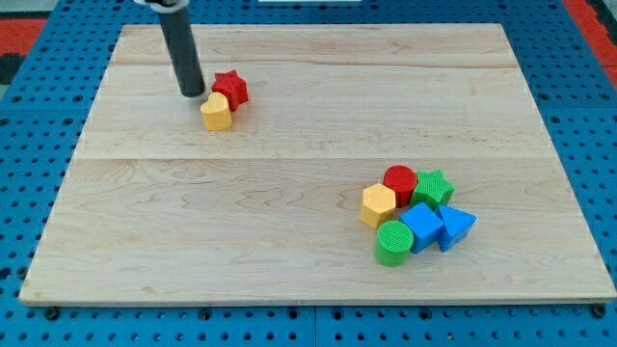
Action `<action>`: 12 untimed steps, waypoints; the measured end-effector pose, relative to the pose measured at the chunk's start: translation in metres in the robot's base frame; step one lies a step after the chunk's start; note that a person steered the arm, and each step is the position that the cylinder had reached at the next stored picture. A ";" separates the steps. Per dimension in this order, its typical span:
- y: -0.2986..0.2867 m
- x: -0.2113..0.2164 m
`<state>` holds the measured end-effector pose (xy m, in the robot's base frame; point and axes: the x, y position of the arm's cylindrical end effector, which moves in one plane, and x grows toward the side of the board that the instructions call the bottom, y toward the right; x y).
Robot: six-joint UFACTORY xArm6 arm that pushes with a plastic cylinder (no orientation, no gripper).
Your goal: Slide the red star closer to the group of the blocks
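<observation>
The red star (231, 88) lies near the view's top left on the wooden board (289, 222). A yellow block (217, 112) touches its lower left side. My tip (192, 93) rests just left of the star and just above-left of the yellow block. The group sits at the view's lower right: a red cylinder (399, 180), a green star (434, 186), a yellow hexagon (378, 205), a blue cube (421, 226), a blue triangle (455, 227) and a green cylinder (393, 242), all packed together.
The board lies on a blue perforated table (29, 193). The rod (180, 48) rises from my tip toward the view's top edge.
</observation>
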<state>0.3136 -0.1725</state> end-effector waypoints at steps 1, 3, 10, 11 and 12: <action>0.045 -0.035; 0.081 0.069; -0.056 0.039; -0.046 0.039; -0.045 0.040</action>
<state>0.3533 -0.2179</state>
